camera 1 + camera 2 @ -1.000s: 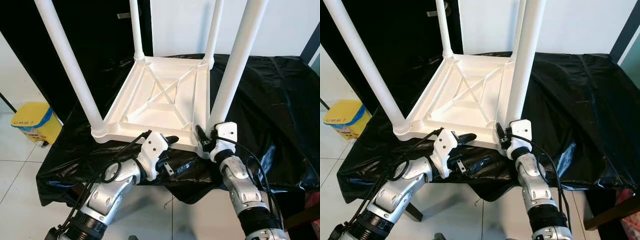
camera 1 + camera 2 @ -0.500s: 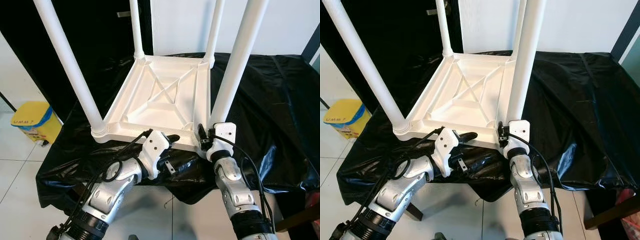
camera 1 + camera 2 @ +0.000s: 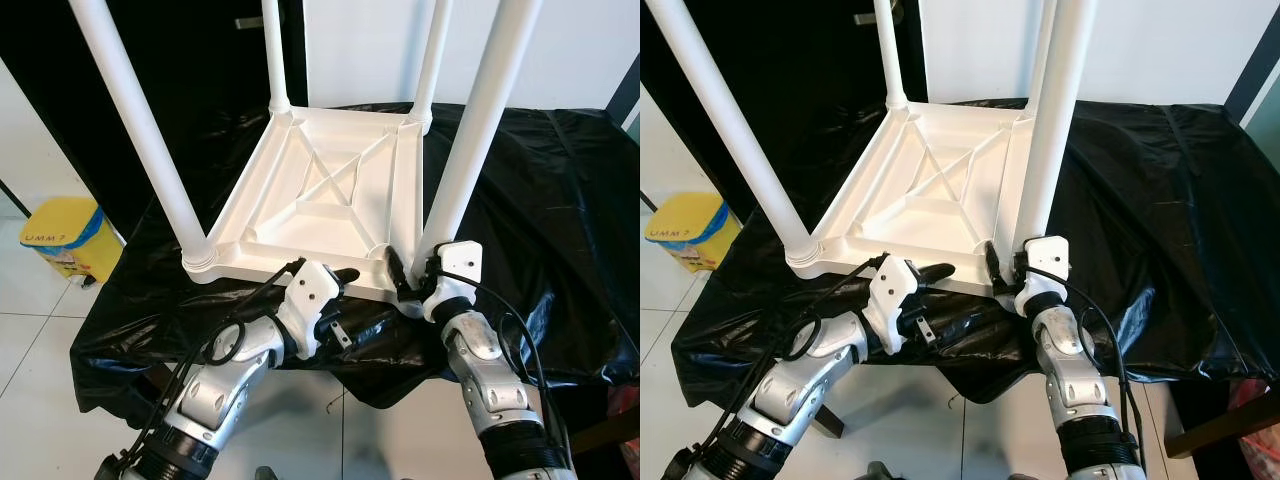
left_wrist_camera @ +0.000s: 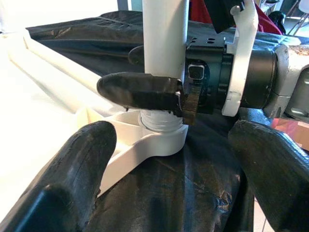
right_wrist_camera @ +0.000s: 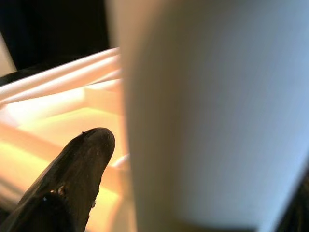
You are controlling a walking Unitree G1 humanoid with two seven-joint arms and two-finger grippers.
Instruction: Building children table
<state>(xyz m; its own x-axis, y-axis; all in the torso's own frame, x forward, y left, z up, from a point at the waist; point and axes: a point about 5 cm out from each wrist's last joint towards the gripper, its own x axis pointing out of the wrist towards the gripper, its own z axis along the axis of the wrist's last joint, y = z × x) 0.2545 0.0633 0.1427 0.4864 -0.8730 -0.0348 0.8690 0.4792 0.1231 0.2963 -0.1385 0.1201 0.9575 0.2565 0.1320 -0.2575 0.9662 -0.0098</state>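
The black plastic sheet (image 3: 560, 200) covers the work surface, and on it the white children's table (image 3: 320, 200) lies upside down with all four legs standing up from its corners, so the build looks close to finished. Over the last second the right arm swung in beside the near right leg (image 3: 470, 150) and back out a little, its gripper staying at the foot of that leg throughout, which reads as twisting or seating the leg in its socket. The right gripper (image 3: 410, 280) is open around the leg's base just above the corner collar. The left gripper (image 3: 335, 290) has stayed spread, holding nothing, at the tabletop's near edge. A yellow bin (image 3: 65, 240) sits on the floor, well apart.
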